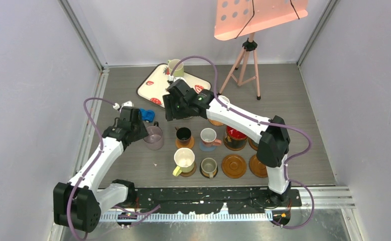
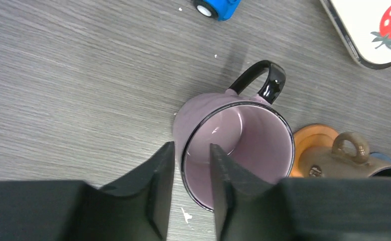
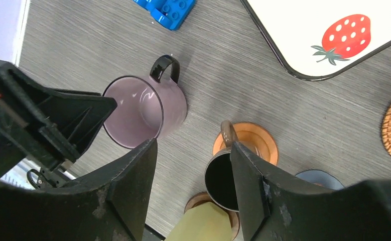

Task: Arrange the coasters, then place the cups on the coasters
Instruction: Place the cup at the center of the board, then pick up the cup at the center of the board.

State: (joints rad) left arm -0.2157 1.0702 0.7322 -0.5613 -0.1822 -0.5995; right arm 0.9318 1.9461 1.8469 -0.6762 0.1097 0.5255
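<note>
Left wrist: our left pincer (image 2: 191,147) stood spread astride the rim of the mauve mug (image 2: 253,140); we judged a straight rise safest.

Left white-and-black arm (image 1: 99,156) reaches forward near left edge of bench (image 1: 293,100), wrist pitched down; left black two-finger gripper (image 2: 190,150) jaws narrowly parted. Right white-and-black arm (image 1: 238,119) bent at elbow, stretched leftward over bench centre; right black two-finger gripper (image 3: 193,148) jaws wide apart

No words, numbers or labels are showing clearly enough to read on anything here; the white tray (image 3: 293,30) is only showing red strawberry pictures
</note>
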